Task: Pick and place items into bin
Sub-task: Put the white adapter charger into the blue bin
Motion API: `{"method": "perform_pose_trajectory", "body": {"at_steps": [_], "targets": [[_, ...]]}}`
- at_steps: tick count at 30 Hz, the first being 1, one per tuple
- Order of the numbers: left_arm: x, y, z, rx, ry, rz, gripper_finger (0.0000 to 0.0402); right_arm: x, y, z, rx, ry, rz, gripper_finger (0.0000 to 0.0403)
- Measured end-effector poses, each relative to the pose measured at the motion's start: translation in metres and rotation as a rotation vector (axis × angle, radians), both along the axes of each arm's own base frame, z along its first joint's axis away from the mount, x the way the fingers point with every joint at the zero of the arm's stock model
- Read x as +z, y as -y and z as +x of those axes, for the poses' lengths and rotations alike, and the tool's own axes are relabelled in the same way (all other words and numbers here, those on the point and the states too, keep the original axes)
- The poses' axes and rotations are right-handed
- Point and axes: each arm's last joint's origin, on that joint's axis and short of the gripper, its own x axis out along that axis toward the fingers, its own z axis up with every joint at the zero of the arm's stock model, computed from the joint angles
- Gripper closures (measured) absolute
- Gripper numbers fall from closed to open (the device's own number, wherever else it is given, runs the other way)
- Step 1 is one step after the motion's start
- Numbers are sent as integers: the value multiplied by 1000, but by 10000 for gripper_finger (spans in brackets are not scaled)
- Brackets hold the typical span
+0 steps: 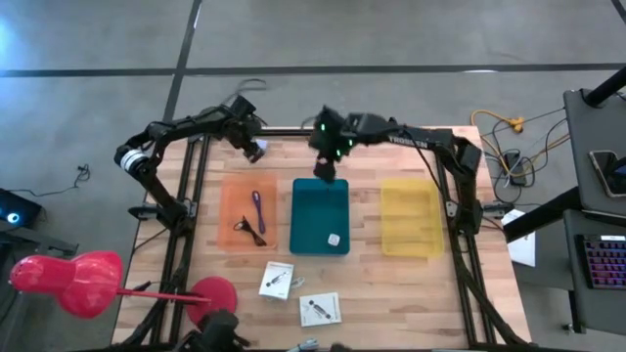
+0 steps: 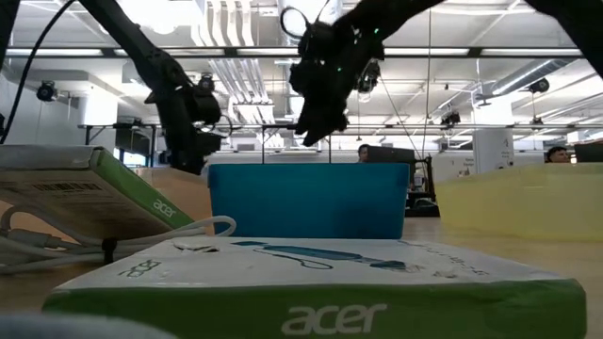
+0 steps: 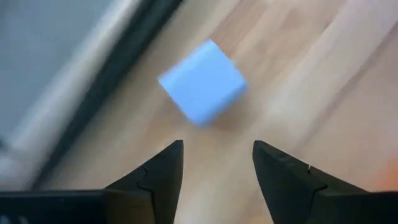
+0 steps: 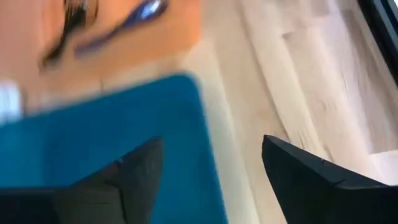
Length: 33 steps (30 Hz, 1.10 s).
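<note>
Bench: wooden top; you have three trays in a row on it, orange, teal and yellow, left to right in the high view.
Teal tray: the middle one, and by my judgement your target bin; one small white cube already lies near its front corner.
Orange tray: holds one thin purple stick and one black wiry piece, lying just beside each other.
Yellow tray: nothing visible inside.
Pink stand: at the bench's front left corner; not part of your job.
White packets: two flat square packets with dark prints, packet one and packet two, on the bare bench in front of the trays.
Left gripper: at the far left of the bench, behind the orange tray; fingers apart, empty, with a second cube on the wood straight ahead of them.
Right gripper: above the far end of the teal tray; fingers apart, holding nothing.
Count: two cubes, two packets, one stick, one wiry piece.
Handling, cube: judged light, stiff, smooth; take it across two opposite flat faces.
Handling, packets: judged thick and stiff; catch an edge.
Handling, stick: judged rigid; pinch mid-shaft.
</note>
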Motion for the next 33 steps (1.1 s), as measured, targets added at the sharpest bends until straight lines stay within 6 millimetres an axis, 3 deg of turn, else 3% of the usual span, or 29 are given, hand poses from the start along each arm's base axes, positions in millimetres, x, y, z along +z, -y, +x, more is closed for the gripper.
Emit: {"method": "perform_pose_trajectory", "body": {"at_steps": [4, 8, 12, 22, 28, 33], "targets": [[6, -5, -1, 223, 190, -89, 271, -7, 50, 5, -249, 30, 157, 180], [11, -11, -7, 344, 160, -19, 338, -12, 79, 11, -377, 33, 241, 212], [11, -21, -8, 419, 151, 87, 394, -16, 84, 24, -400, 34, 257, 254], [-37, -34, 5, 454, 14, -2, 392, -29, 90, 32, -472, -33, 206, 350], [-32, -41, 29, 405, 127, -5, 392, -30, 90, 32, -483, -47, 182, 358], [-22, -32, 62, 273, 248, -52, 392, -31, 91, 30, -482, -56, 148, 359]]}}
